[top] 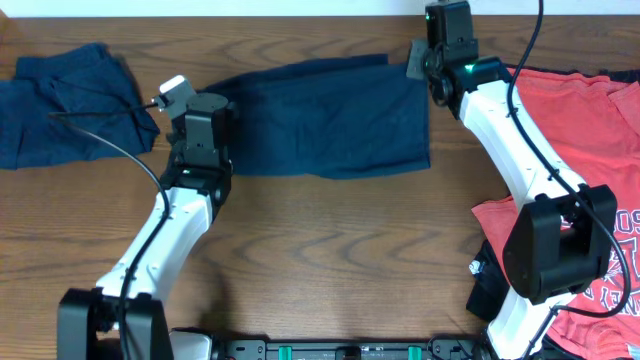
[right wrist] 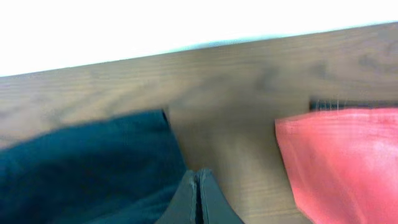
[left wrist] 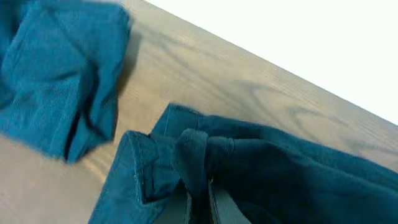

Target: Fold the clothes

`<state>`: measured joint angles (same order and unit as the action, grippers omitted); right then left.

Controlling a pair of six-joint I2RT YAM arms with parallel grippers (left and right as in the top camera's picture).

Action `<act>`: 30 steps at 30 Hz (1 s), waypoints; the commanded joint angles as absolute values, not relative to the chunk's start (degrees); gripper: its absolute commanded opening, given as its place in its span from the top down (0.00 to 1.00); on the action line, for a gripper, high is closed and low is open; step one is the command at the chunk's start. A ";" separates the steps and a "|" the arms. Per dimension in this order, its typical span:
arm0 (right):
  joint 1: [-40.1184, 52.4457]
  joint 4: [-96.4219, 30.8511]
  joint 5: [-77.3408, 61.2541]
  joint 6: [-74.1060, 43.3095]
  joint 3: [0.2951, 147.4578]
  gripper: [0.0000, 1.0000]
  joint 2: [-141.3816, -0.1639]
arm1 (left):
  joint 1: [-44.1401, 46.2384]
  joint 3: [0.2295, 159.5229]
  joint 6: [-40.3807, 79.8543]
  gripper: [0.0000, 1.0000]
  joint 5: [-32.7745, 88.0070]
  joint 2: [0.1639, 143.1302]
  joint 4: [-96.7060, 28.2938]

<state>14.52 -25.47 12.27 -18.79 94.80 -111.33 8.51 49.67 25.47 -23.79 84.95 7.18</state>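
Observation:
A dark navy T-shirt hangs partly folded above the middle of the table. My left gripper is at its left edge, shut on a bunched fold of the navy cloth. My right gripper is at the shirt's far right corner. Its fingers are pressed together beside the navy edge, with no cloth showing between them. A second navy shirt lies crumpled at the far left and also shows in the left wrist view. Coral-red shirts with printed lettering lie at the right.
The coral-red pile lies close to the right of my right gripper, with a strip of bare wood between it and the navy shirt. The table's far edge runs just beyond both grippers. A black object sits by the right arm's base.

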 commanded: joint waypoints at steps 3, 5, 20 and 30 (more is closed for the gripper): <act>14.31 -22.44 17.74 -15.59 95.66 0.98 -111.94 | 6.74 51.03 15.84 0.94 -27.73 90.70 13.28; 14.46 -21.82 17.56 -14.90 95.66 0.99 -112.71 | 6.76 51.03 15.86 0.94 -27.73 93.12 15.42; 19.44 -12.80 18.04 -10.98 95.66 0.98 -125.10 | 3.33 51.03 15.88 0.94 -27.70 104.16 30.15; 21.93 -10.11 20.12 -11.05 95.66 0.01 -126.06 | 1.30 51.03 15.90 0.02 -27.46 104.62 30.61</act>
<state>21.52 -9.56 18.39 -11.70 94.87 -125.75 1.52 50.02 16.27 -26.15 104.09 30.09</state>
